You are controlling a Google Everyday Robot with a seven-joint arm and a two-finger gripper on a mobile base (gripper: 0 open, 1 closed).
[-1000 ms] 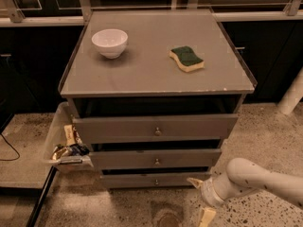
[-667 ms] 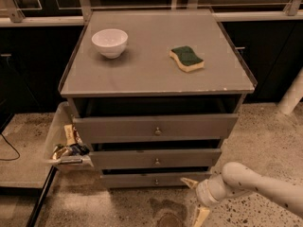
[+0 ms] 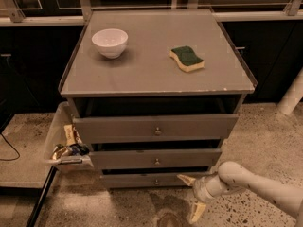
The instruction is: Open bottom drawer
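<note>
The grey cabinet (image 3: 156,74) has three drawers. The bottom drawer (image 3: 137,180) is the slimmest front panel, low near the floor, with a small round metal knob (image 3: 156,181) at its centre. It looks closed or nearly so. My gripper (image 3: 191,196) comes in from the lower right on a white arm (image 3: 255,186). It is open, with one pale finger (image 3: 186,179) near the drawer's right part and the other (image 3: 197,212) pointing down at the floor. It sits right of the knob and holds nothing.
A white bowl (image 3: 110,42) and a green-and-yellow sponge (image 3: 187,59) sit on the cabinet top. A clear bin (image 3: 64,143) of snacks hangs at the cabinet's left side. A white post (image 3: 291,96) stands at the right. The floor (image 3: 265,131) is speckled.
My gripper has moved left and down, closer to the bottom drawer's front. The drawers, bowl and sponge have not moved.
</note>
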